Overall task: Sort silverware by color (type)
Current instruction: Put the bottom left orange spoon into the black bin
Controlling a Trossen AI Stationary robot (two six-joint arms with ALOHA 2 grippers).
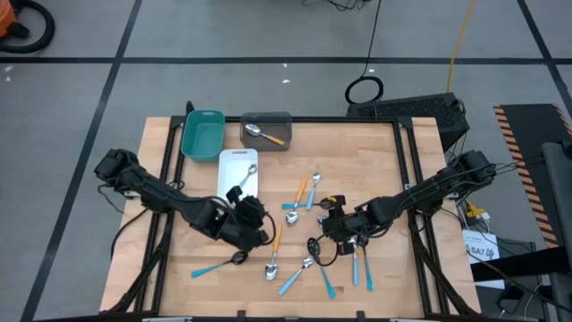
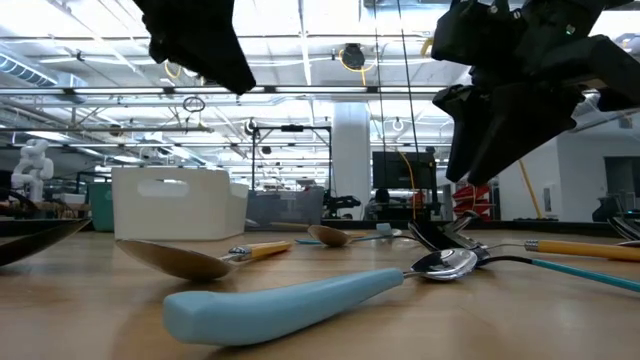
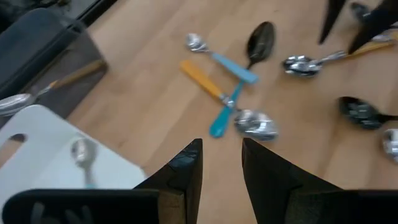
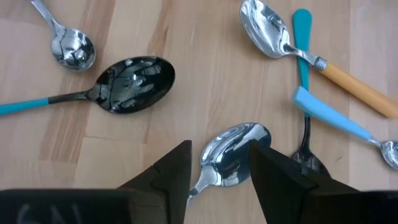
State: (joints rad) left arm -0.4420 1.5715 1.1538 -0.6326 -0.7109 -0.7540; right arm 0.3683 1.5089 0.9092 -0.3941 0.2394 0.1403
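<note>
Only one label (image 1: 482,251) shows, beside the desk (image 1: 384,152), partly readable. Left tool (image 1: 255,224) and right tool (image 1: 341,229) hover narrowly parted, empty, over spoons (image 1: 308,192).

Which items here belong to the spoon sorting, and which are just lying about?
Belongs to the job:
- loose spoons with orange or blue handles on the table
- spoon in the grey tray
- spoon in the white tray
- left pincer and right pincer, both empty

Lying about:
- teal tray, nothing in it
- cables on the floor
</note>
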